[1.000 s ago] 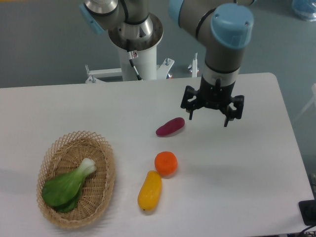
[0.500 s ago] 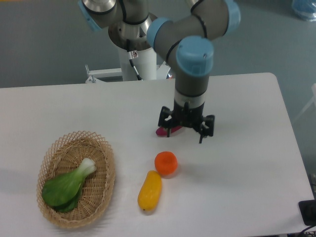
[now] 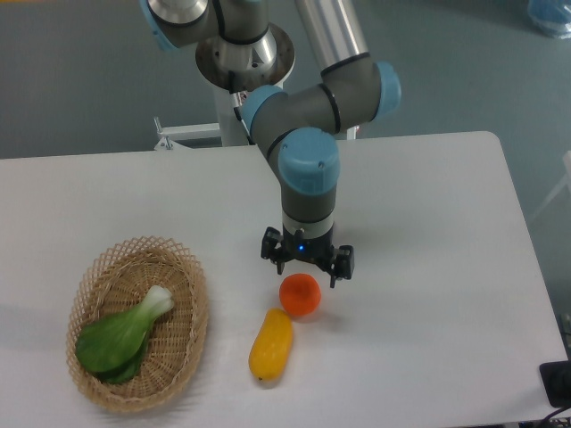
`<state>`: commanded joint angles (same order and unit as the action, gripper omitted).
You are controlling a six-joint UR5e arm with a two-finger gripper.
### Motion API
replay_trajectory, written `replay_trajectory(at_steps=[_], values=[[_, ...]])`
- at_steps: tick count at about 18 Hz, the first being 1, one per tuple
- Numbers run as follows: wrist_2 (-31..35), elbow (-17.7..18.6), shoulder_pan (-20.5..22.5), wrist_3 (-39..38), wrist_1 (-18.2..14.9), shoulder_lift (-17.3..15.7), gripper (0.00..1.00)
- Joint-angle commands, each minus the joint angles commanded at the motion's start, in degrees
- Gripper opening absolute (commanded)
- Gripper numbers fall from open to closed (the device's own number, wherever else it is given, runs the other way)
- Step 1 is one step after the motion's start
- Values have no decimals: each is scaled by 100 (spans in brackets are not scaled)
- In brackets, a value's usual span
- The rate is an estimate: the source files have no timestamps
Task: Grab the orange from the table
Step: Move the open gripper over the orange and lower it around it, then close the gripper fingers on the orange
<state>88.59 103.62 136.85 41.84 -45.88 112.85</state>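
Fingers [image 3: 307, 267] spread wide just above the orange [image 3: 300, 294], yellow fruit [image 3: 270, 344] touching its lower-left edge.

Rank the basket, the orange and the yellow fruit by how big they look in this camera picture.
1. The basket, largest by far.
2. The yellow fruit, longer than the orange.
3. The orange, smallest, just below the open gripper.

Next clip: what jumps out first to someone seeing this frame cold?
The grey-and-blue arm dominates the centre, its open gripper poised just above the bright orange on the white table. A yellow-orange fruit lies right below the orange. At the left, a wicker basket holds a leafy green vegetable.
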Motion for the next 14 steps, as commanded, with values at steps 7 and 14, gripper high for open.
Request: replay_trajectory(at_steps=[7, 14], values=[[-9, 26, -61, -88, 17, 220, 100], [-9, 0, -62, -184, 53, 317, 100]])
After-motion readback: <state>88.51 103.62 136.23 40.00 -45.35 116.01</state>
